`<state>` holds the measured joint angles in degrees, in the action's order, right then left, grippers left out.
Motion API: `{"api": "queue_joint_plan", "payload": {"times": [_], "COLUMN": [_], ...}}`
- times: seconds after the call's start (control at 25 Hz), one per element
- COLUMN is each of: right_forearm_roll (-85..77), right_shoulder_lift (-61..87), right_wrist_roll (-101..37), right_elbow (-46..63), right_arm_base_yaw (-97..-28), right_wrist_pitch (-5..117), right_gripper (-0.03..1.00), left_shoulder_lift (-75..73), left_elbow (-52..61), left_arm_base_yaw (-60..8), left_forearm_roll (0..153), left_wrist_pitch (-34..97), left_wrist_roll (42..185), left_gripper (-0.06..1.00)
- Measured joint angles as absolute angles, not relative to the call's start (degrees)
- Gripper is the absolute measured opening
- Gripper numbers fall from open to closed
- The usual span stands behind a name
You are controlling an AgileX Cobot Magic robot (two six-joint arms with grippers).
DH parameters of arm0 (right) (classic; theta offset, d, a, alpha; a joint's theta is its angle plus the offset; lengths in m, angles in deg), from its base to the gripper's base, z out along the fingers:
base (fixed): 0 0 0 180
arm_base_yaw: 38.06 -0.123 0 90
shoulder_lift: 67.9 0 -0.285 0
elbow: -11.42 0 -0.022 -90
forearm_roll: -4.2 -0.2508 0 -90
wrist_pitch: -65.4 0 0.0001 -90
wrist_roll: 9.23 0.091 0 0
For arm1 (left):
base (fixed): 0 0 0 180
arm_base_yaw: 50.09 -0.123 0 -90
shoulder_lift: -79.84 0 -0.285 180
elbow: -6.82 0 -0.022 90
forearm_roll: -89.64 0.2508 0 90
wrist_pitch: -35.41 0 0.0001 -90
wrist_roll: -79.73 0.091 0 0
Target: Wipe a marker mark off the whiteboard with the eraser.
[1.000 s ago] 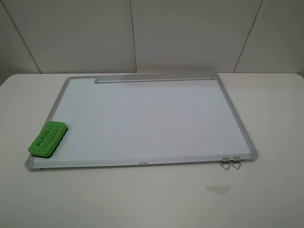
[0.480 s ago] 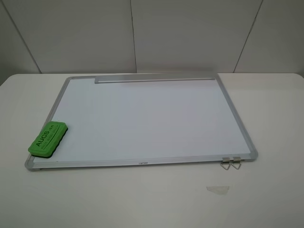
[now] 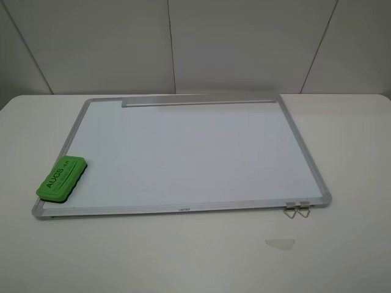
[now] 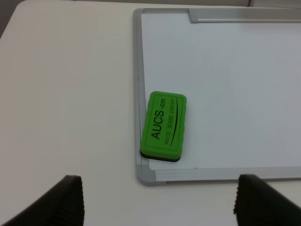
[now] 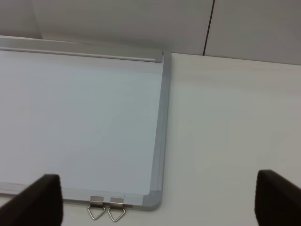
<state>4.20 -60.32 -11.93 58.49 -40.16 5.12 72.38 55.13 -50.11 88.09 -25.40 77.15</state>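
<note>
High view: whiteboard flat on the table; eraser on its near-left corner. We find no mark on the white face, though one so small may be lost here. No arm in sight.

Left wrist view: left gripper spread wide, holding nothing, above bare table short of the eraser.

Right wrist view: right gripper likewise parted and empty, near two clips.

We judge nothing begun or all finished; next, left arm must descend and straddle the eraser's long sides.
</note>
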Motion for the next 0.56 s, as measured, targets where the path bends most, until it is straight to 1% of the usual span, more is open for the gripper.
{"api": "queue_joint_plan", "payload": {"times": [0.56], "right_forearm_roll": [4.2], "right_shoulder_lift": [-60.32], "right_wrist_roll": [-11.93], "right_elbow": [58.49], "right_arm_base_yaw": [-40.16], "right_wrist_pitch": [5.12], "right_gripper": [0.82], "left_shoulder_lift": [72.38], "left_elbow": [55.13], "left_arm_base_yaw": [-50.11], "left_forearm_roll": [88.09], "left_wrist_pitch": [-25.4], "left_wrist_roll": [77.15], "left_gripper": [0.67]}}
